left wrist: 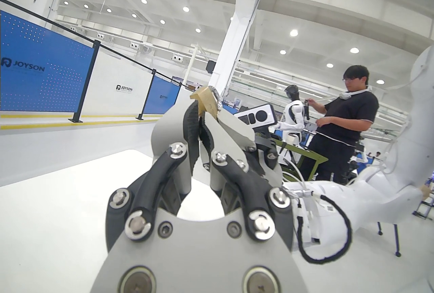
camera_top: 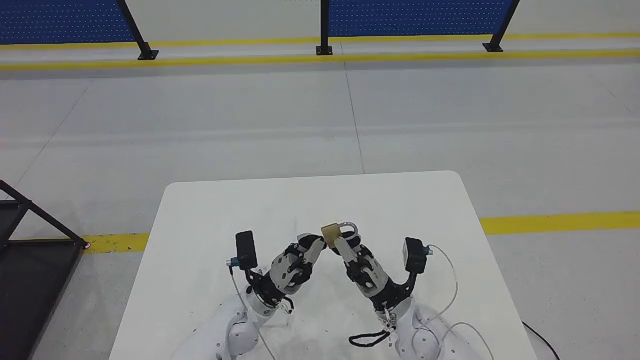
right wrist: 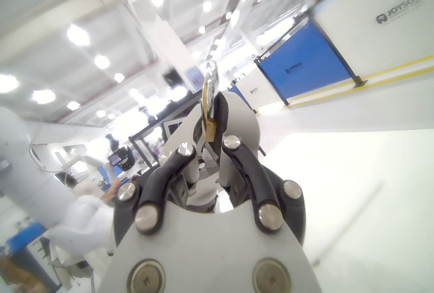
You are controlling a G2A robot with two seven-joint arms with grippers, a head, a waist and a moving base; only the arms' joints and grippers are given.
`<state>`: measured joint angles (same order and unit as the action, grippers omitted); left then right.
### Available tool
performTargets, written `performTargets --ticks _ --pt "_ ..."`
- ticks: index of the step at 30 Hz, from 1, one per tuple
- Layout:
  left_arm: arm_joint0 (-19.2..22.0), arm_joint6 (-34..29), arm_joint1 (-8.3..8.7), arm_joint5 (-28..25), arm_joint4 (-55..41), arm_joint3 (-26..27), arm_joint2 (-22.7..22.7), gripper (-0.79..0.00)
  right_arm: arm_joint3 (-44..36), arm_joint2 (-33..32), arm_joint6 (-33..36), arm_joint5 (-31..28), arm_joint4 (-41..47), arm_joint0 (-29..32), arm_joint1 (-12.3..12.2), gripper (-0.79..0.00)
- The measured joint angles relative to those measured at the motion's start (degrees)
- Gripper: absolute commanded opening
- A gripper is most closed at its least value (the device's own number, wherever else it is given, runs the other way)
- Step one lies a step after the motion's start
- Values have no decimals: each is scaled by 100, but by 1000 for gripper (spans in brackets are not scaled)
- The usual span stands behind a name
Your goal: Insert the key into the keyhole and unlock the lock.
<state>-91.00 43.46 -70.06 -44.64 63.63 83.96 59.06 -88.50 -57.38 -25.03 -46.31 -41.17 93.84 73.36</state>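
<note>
Lock (camera_top: 333,232), one, between left end effector (camera_top: 316,244) and right end effector (camera_top: 342,244)

Your square metal padlock (camera_top: 331,232) is brass-yellow, its curved steel shackle (camera_top: 347,228) silver; your rectangular table (camera_top: 300,195) plain white; floor stripe (camera_top: 560,223) yellow; barrier panels (camera_top: 60,0) blue, dotted.

free: table (camera_top: 300,195) far half and sides | blocked: middle, left hand (camera_top: 316,244), right hand (camera_top: 340,245) meeting at lock (camera_top: 331,232)

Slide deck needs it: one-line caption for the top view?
Left tool and right tool meet over the white table, brass padlock held between their tips.
</note>
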Motion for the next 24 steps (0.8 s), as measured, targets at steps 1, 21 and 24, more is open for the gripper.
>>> performTargets --ticks 1,21,24 --pt "3 51 -5 50 47 -9 -11 -785 -13 -7 13 12 10 8 -1 -785" --pt "122 1035 -108 1153 969 -303 -248 -785 -176 -113 363 343 196 108 -5 -785" --pt "146 1123 -121 1296 1057 -358 -279 -785 -188 -128 399 373 206 114 -6 -785"
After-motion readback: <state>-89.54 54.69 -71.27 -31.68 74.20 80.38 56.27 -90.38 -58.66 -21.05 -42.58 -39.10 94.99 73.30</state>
